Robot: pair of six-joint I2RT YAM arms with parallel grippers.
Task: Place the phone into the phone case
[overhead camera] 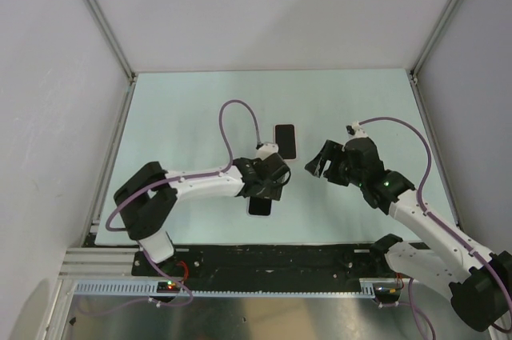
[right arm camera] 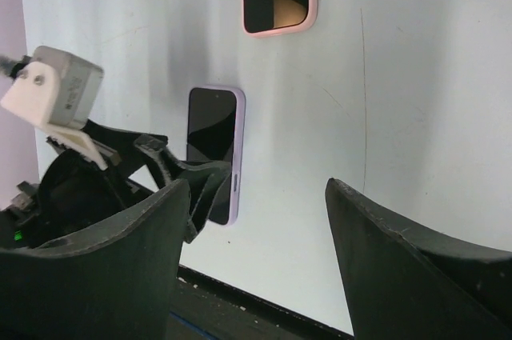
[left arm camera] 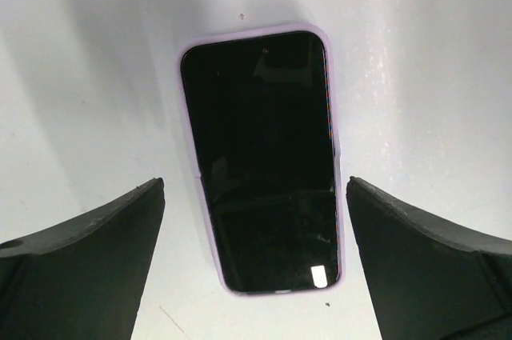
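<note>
- Top view: your left end effector point(overhead camera: 270, 184) hangs right over the phone point(overhead camera: 260, 206). The phone lies flat on the bench point(overhead camera: 176, 116) with only its near end showing.
- A pink phone point(overhead camera: 286, 142) lies just beyond the phone, apart from it.
- Your right end effector point(overhead camera: 320, 162) hovers to the right of the phone, its jaws apart and holding nothing.
- Left wrist view: the phone sits screen up inside a lilac case point(left arm camera: 185, 46), with a thin rim showing all round it.
- The left end effector is spread as wide as it goes, either side of the phone, and grips nothing. Its right finger point(left arm camera: 432, 260) is just beside the rim and its left finger point(left arm camera: 80, 260) is clearly apart.
- You cannot tell from here whether every corner is snapped home.
- Right wrist view: the right end effector is open and empty, and the left end effector crowds the near end of the phone.
- Risk: if you close the left end effector now, the nearer finger would probably hit first and skid or twist the phone.
- Risk: a squeeze on the rim could lever a corner loose.
- Risk: if you bring the right end effector in towards the phone, it may clash with the left one.
</note>
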